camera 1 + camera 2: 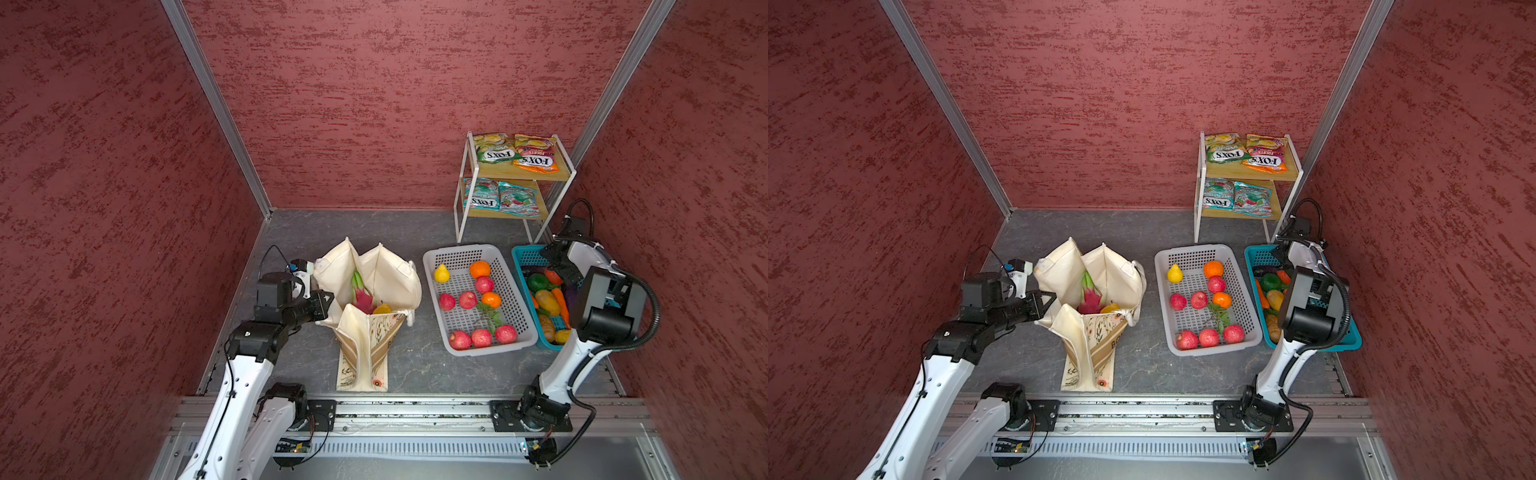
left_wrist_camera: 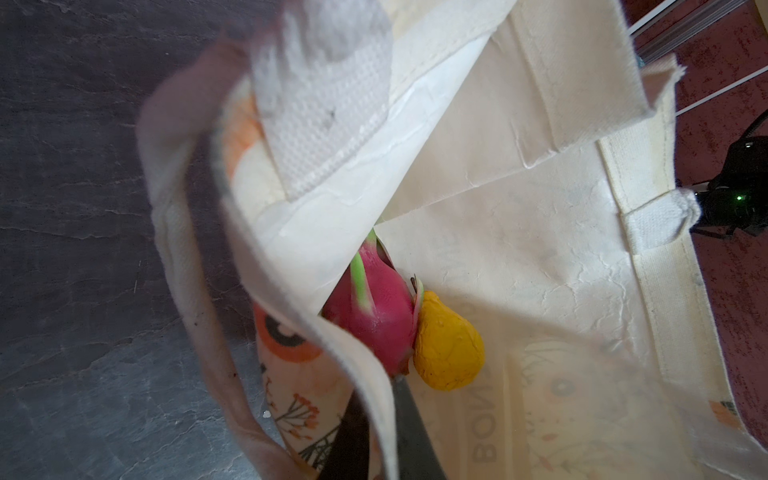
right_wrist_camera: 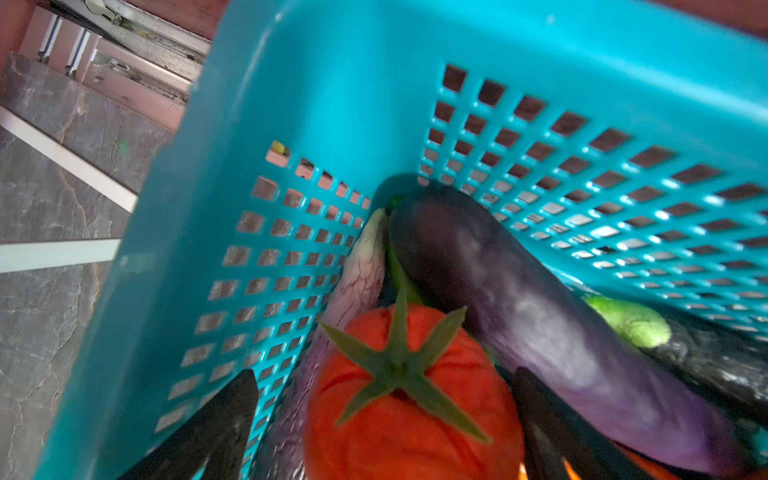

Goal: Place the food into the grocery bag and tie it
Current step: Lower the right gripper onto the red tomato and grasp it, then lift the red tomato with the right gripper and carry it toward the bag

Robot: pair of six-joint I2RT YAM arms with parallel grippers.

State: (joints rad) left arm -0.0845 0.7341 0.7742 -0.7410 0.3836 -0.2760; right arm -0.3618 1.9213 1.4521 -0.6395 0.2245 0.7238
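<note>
A grey worktop [image 1: 415,232] was ringed by red walls [image 1: 374,104]. The grocery bag [image 1: 390,274] was stood left of centre, two pieces inside: one dragon fruit [image 1: 365,300], one yellow fruit [image 1: 382,308]. Its rim was pinched tight by the left fingers [image 2: 413,432]. Six red apples [image 1: 468,300] were counted in the grey basket [image 1: 457,251]. In the teal basket [image 3: 291,83], one tomato [image 3: 411,415] was straddled by wide-spread right fingers [image 3: 224,424], nothing held.

Grey stone-patterned surface [image 1: 415,232] carrying: grocery bag [image 1: 390,274] against the left pincer [image 1: 329,296]; grey basket [image 1: 457,250] between both pincers; teal basket [image 1: 525,253] under the right pincer [image 1: 566,275]; two-tier shelf [image 1: 523,173] beyond it.
</note>
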